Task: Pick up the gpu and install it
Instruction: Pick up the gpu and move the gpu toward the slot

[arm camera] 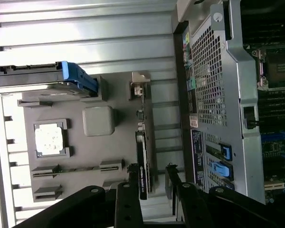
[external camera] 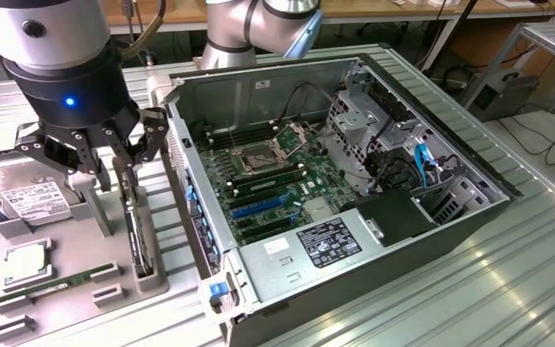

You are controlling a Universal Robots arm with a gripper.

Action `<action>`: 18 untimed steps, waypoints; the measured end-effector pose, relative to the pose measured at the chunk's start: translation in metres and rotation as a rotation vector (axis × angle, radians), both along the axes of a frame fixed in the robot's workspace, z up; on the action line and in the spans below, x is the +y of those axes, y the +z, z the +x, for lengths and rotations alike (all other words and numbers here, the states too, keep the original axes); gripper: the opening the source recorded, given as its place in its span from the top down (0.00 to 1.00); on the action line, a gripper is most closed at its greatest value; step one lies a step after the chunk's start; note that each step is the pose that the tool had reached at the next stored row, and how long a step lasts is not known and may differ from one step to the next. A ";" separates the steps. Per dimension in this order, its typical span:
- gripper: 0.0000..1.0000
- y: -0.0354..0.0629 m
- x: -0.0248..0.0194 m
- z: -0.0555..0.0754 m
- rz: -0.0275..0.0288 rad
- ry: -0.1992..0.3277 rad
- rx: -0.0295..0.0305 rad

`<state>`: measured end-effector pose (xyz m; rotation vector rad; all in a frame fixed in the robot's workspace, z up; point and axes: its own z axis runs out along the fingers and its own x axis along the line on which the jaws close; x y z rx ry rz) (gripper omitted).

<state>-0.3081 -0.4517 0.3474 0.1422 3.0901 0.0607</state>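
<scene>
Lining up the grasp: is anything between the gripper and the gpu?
Nothing visible. The open gripper hangs just above the gpu, which stands on edge in its slot in the grey tray. No other part sits between them.

No word or number can be read anywhere. The hard drive [external camera: 29,196] carries a white label with dark print, and the power supply [external camera: 258,266] a black label [external camera: 331,242] beside a small white sticker [external camera: 279,246], all too fine to make out. The gpu [arm camera: 141,164] has white print along its edge and the case [arm camera: 213,71] a dark sticker [arm camera: 198,145] on its back, equally illegible.
</scene>
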 end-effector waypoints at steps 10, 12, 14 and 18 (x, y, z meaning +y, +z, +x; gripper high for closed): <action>0.64 -0.0232 -0.0047 0.000 0.0001 -0.018 -0.0001; 0.64 -0.0275 -0.0049 0.000 0.0000 -0.019 0.0000; 0.64 -0.0332 -0.0050 0.000 0.0001 -0.021 -0.0001; 0.64 -0.0432 -0.0051 0.000 0.0001 -0.023 -0.0001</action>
